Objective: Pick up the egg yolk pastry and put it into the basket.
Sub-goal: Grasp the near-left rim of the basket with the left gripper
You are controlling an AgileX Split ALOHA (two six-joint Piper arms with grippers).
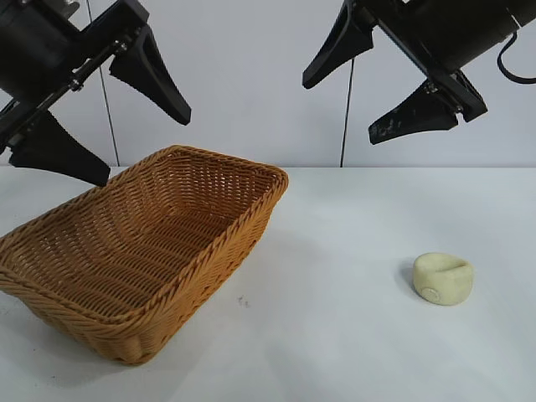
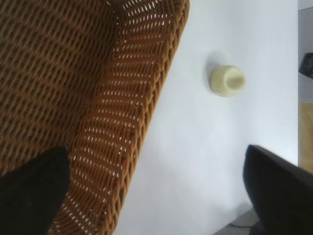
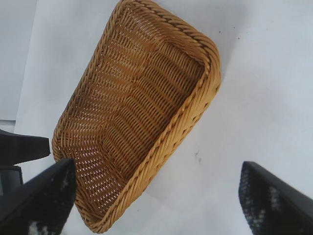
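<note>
Pastry (image 1: 443,278) sits alone on the white table (image 1: 335,335), a small pale yellow puck with a dented top and a faint ring on its side, well apart from the basket (image 1: 138,251) and toward the right arm's side in the exterior view. The basket, woven and orange-brown with a braided rim, lies on the left arm's side, set at an angle to the table edge, and holds nothing. The left gripper (image 1: 100,126) hangs in the air above the basket's near left corner with its black fingers (image 1: 155,75) spread wide, gripping nothing; in the left wrist view the basket wall fills much of the picture and the pastry (image 2: 227,81) shows beyond the rim on bare table. The right gripper (image 1: 377,84) hangs high above the table nearer the exterior camera than the pastry, its fingers (image 1: 414,113) also wide apart and empty. The right wrist view looks down between its fingers at the whole basket (image 3: 142,117); the pastry does not show there. Neither gripper touches anything.
</note>
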